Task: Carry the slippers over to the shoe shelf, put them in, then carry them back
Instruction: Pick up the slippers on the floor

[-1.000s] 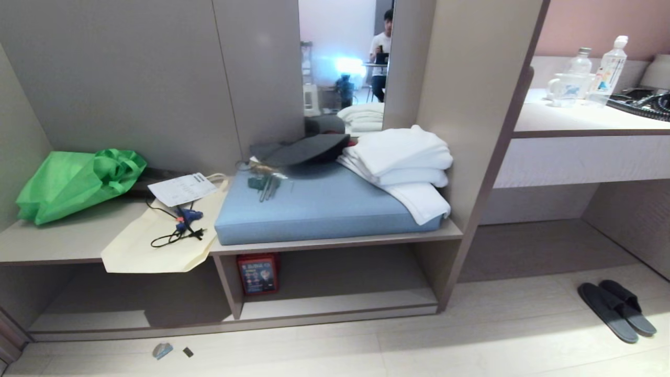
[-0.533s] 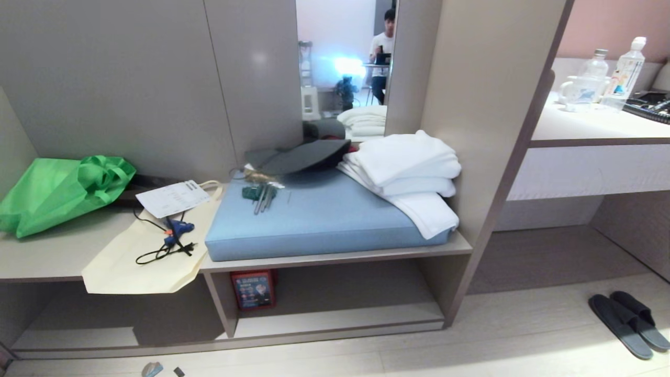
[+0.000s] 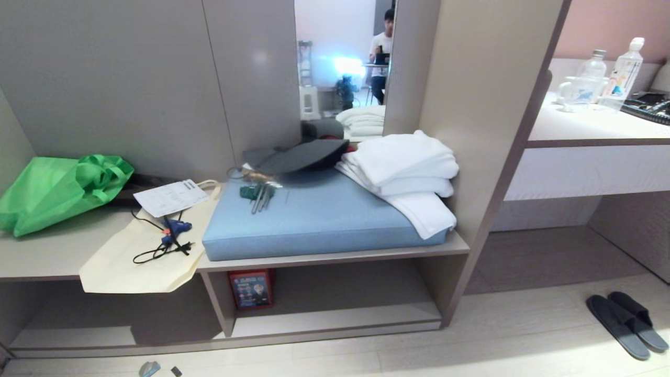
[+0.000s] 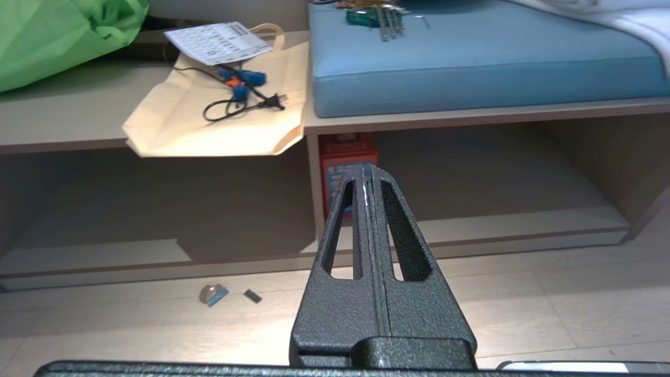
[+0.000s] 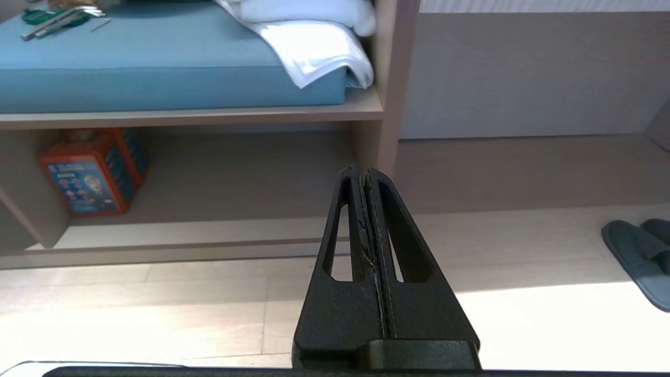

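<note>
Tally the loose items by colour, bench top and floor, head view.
Green: 2, tote bag, green-handled tool
Cream: 1, tote bag
White: 2, folded towels, paper sheet
Blue: 2, seat cushion, glue gun
Dark grey: 3, two slippers, hat-like item
Total: 10, not counting small bits

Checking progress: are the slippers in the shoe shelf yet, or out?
Out. The slippers lie side by side on the floor, right of the shoe shelf, which holds only two red boxes.

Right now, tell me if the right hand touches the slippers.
Apart. In the right wrist view, bare floor separates the shut right hand from the slippers.
</note>
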### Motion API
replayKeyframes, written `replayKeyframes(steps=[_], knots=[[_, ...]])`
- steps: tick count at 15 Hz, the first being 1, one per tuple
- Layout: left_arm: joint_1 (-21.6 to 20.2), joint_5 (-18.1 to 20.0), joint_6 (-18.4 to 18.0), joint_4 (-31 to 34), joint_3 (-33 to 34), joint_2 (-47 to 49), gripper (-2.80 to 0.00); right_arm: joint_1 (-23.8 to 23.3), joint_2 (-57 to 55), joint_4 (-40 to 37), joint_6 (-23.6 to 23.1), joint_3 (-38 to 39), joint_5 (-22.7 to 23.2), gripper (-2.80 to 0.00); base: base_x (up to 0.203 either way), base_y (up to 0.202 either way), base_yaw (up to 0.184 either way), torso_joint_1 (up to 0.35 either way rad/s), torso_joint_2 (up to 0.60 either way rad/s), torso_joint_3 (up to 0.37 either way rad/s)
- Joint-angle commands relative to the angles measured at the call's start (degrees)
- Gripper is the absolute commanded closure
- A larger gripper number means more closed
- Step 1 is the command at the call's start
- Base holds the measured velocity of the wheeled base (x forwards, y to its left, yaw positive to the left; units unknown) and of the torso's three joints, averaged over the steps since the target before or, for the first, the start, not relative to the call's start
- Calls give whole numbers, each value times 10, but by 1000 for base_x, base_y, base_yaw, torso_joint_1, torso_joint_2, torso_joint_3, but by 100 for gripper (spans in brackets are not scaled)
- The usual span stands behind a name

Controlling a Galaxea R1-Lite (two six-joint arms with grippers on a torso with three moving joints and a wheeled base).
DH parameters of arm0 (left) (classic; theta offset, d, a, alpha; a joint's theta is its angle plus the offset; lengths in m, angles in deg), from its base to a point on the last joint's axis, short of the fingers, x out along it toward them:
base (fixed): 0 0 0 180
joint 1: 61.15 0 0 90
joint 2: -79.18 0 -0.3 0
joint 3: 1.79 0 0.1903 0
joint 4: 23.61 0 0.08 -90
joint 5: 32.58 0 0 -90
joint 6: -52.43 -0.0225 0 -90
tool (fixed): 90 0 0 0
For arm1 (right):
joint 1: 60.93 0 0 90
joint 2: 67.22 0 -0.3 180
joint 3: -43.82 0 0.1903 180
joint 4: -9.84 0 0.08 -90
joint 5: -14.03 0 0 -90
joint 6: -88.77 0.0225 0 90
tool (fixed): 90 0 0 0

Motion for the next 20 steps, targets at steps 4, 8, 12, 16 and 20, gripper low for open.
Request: replayKeyframes(steps=[4, 8, 12, 16, 20], knots=[[0, 0, 1, 0, 0, 1, 0, 0, -1, 0, 1, 0, 0, 0, 0, -184, 0, 2, 3, 0], [0, 0, 1, 0, 0, 1, 0, 0, -1, -1, 0, 0, 0, 0, 0, -197, 1, 0, 2, 1], [0, 0, 1, 0, 0, 1, 0, 0, -1, 0, 0, 0, 0, 0, 0, -200, 2, 3, 3, 2], [0, 0, 0, 0, 0, 1, 0, 0, -1, -1, 1, 0, 0, 0, 0, -197, 1, 6, 4, 2], [0, 0, 1, 0, 0, 1, 0, 0, -1, 0, 1, 0, 0, 0, 0, -197, 2, 4, 1, 3]])
